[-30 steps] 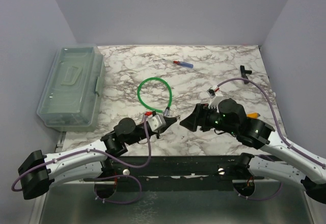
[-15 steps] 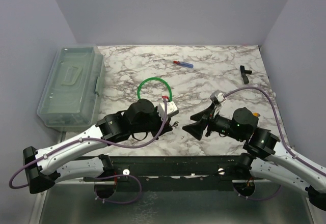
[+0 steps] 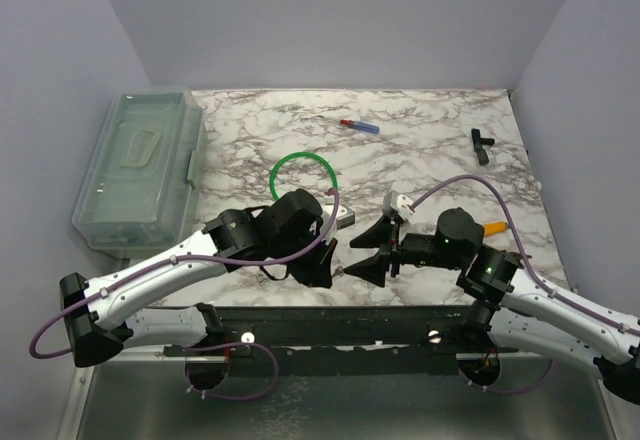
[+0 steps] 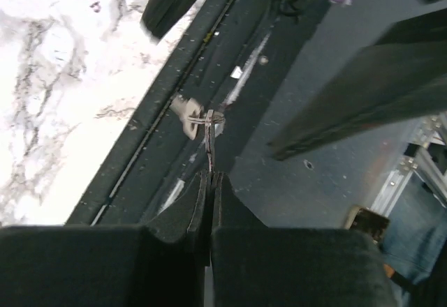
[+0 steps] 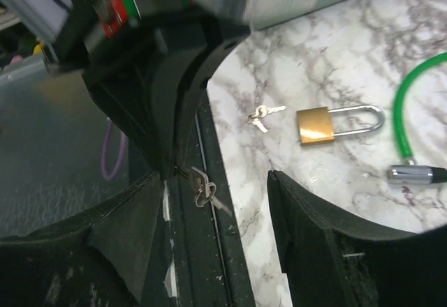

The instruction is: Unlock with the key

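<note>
My left gripper [image 3: 322,272] is shut on a small bunch of keys on a ring [image 4: 208,121], held over the table's dark near edge; its fingertips [image 4: 211,176] pinch one key. My right gripper [image 3: 364,256] is open and faces the left gripper, with the held keys [image 5: 204,187] hanging just off its fingertips [image 5: 307,216]. A brass padlock [image 5: 328,125] with a steel shackle lies flat on the marble. A second small pair of keys [image 5: 264,116] lies just in front of it. In the top view my left arm hides the padlock.
A green cable loop [image 3: 300,175] with a metal end [image 5: 418,174] lies behind the arms. A clear plastic box [image 3: 140,170] stands at the left. A red-and-blue item [image 3: 360,126] and a black part [image 3: 482,144] lie at the back. The black frame rail [image 3: 330,322] runs along the near edge.
My left gripper has swung toward the near edge, turning downward. My right gripper has moved left to meet it.
</note>
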